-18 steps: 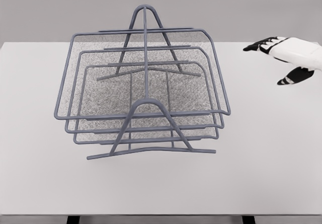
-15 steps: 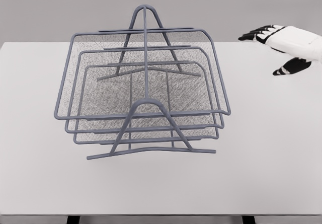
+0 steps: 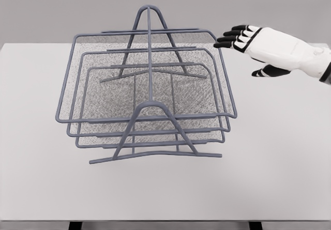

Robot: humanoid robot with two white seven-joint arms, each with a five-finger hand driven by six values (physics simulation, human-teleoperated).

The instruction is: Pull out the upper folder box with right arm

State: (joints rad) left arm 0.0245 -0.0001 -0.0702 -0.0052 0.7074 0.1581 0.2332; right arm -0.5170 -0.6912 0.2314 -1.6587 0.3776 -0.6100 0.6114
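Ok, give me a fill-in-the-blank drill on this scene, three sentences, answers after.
1. The rack holds ___ stacked mesh trays.
2. The right hand hovers near the rack's far-___ corner with fingers spread, holding nothing.
3. The rack stands on a ___ table.

Missing words: three; right; white
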